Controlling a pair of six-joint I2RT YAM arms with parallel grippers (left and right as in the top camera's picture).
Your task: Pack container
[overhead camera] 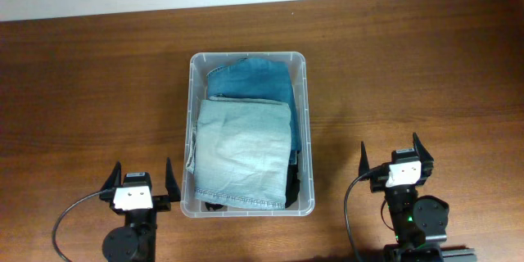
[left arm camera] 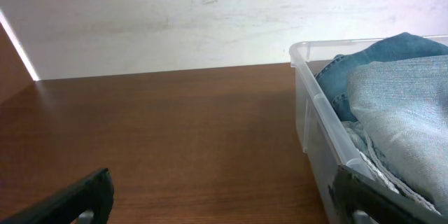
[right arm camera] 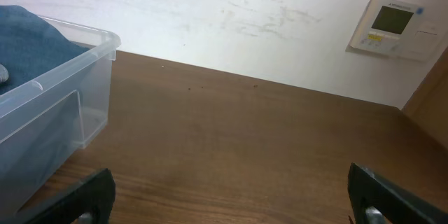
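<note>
Fingers [left arm camera: 77, 199] of the left gripper [overhead camera: 143, 166] stand wide apart with nothing between them; in the left wrist view only their dark tips show, cut off by the lower frame edge. Right gripper [overhead camera: 390, 142] likewise spread and empty; its fingertips [right arm camera: 392, 196] are also cropped at the bottom. Both grippers sit at the near edge of the brown wooden table [overhead camera: 98, 82], one on each side of the large clear rectangular plastic container [overhead camera: 307, 115]; the left is just beside its near left corner, the right is further off. The container stands mid-table, long side running away from the arms. A folded pale-washed denim piece [overhead camera: 244, 151] fills its near half and overlaps a darker blue denim garment [overhead camera: 250, 78] at the far end. A black cloth [overhead camera: 295, 176] shows at the near right corner, mostly covered, kind not discernible. The container base is hidden under the fabric. Beyond the table is a white wall [left arm camera: 175, 14] with a small white wall panel [right arm camera: 392, 24]; its display is unreadable.
</note>
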